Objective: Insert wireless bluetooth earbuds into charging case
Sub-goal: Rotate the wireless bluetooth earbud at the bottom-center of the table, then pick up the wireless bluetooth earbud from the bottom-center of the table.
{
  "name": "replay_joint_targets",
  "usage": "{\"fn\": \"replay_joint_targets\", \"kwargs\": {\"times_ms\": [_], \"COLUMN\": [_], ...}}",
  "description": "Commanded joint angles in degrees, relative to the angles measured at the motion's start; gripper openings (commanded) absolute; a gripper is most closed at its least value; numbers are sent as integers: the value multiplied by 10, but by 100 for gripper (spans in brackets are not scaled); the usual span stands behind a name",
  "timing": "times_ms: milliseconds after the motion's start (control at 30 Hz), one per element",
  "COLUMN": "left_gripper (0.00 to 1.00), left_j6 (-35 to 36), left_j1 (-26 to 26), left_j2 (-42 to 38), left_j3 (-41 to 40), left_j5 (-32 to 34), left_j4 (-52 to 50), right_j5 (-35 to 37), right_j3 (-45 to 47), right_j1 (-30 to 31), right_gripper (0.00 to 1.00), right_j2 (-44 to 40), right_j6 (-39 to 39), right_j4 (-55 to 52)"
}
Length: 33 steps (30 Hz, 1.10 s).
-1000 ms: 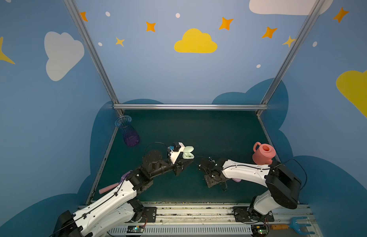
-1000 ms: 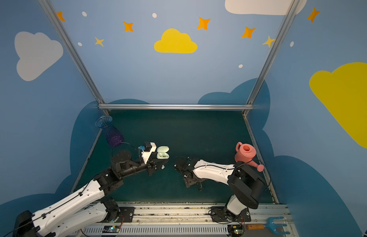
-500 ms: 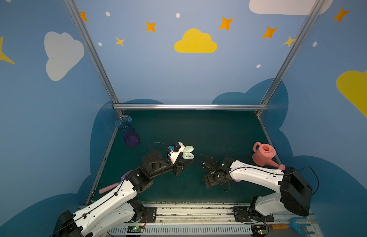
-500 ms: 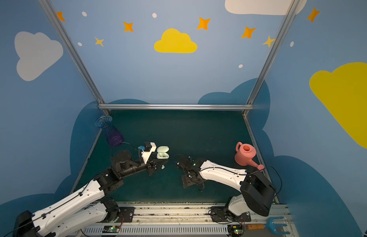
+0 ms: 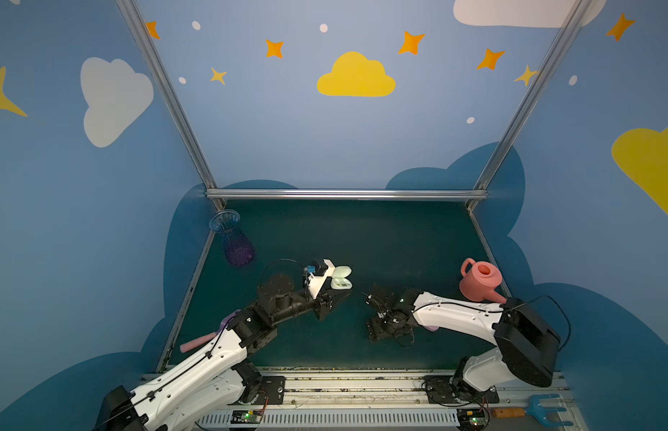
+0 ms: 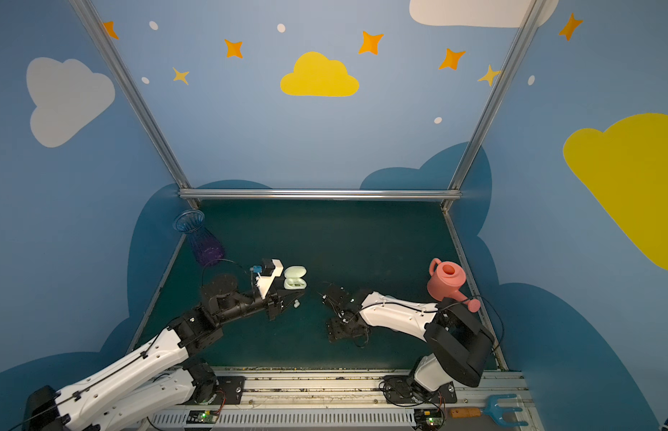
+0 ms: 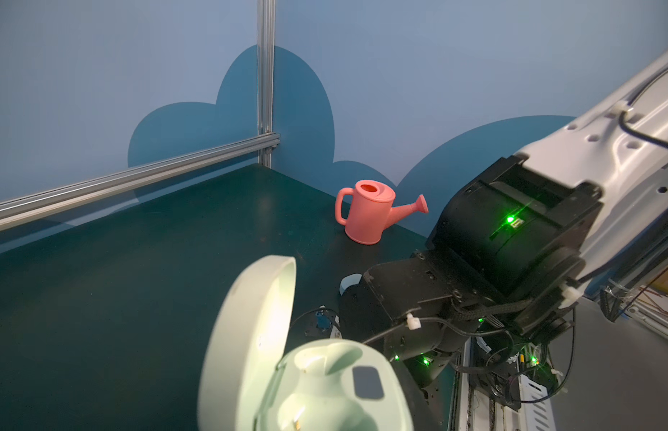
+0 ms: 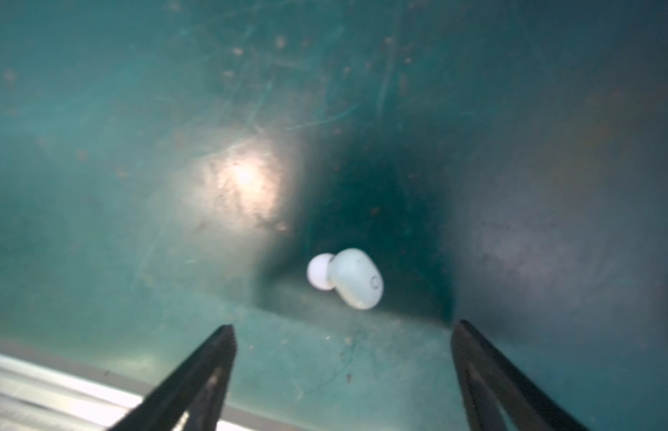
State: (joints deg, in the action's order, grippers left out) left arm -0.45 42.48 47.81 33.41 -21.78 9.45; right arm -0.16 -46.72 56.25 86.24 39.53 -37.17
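A pale green charging case (image 5: pixel 341 278) with its lid up sits at my left gripper (image 5: pixel 338 296), whose dark jaws are shut on it. In the left wrist view the case (image 7: pixel 325 388) fills the near edge, both wells bare, and hides the fingers. One whitish earbud (image 8: pixel 347 278) lies on the green table just ahead of my right gripper (image 8: pixel 343 330), which is open and points down. In both top views that right gripper (image 5: pixel 379 330) hangs low near the table's front. Another small white earbud (image 6: pixel 296 304) lies by the left gripper's tip.
A pink watering can (image 5: pixel 479 280) stands at the right edge of the table and a purple vase (image 5: pixel 233 242) at the back left corner. A pale rounded case (image 7: pixel 349 283) peeks out behind the right arm. A metal rail (image 5: pixel 343 377) runs along the table's front.
The right arm has swung its elbow outward and brought its gripper lower and nearer the front. Its jaws have narrowed a little. The left arm and the case have stayed still.
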Motion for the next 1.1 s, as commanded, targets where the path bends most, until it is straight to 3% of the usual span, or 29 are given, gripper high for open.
{"fn": "replay_joint_targets", "kwargs": {"times_ms": [0, 100, 233, 1067], "left_gripper": [3, 3, 3, 3], "left_j6": [5, 5, 8, 8], "left_j1": [-1, -1, -2, -2], "left_j2": [-6, -6, -8, -20], "left_j3": [10, 11, 15, 10], "left_j5": [5, 8, 7, 20], "left_j4": [-3, -4, -14, -22], "right_j5": [-28, -57, -72, -42], "right_j3": [7, 7, 11, -31], "right_j1": [-4, -3, -1, -27], "right_gripper": [79, 71, 68, 67], "right_j2": [2, 7, 2, 46], "right_j6": [-7, 1, 16, -40], "right_j4": [21, 30, 28, 32]}}
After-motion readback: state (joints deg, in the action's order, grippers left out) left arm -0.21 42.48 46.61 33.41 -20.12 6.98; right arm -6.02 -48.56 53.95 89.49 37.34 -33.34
